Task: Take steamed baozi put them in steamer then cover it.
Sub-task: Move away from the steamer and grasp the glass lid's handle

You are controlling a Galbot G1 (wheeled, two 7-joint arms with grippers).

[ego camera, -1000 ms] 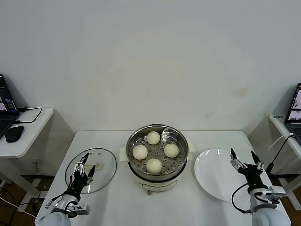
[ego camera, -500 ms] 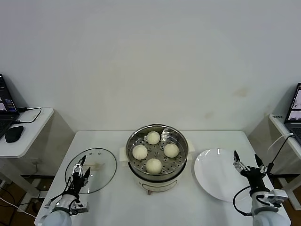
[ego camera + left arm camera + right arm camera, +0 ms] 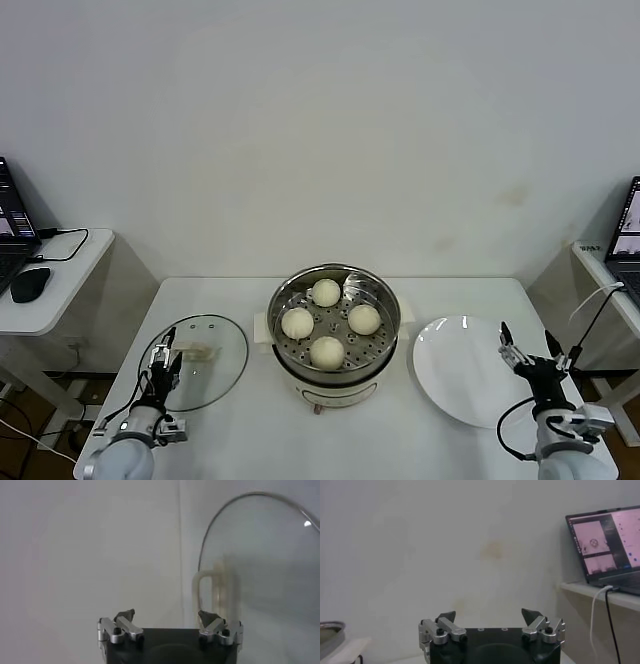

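Observation:
The steamer, a shiny steel basket on a cream pot base, stands mid-table with several steamed baozi resting on its perforated floor. Its glass lid lies flat on the table to the left, cream handle up. My left gripper hovers open over the lid's near-left edge, holding nothing; the left wrist view shows the lid and its handle beyond the open left gripper. My right gripper is open and empty at the right edge of the white plate; in its wrist view the right gripper faces the wall.
A bare white plate lies right of the steamer. Side tables flank the white table: one on the left with a mouse and laptop, one on the right with a laptop and cable.
The left gripper has sunk lower; the right one has barely moved. The left one slid off the lid's middle to its near-left edge. Baozi, steamer and lid are unmoved.

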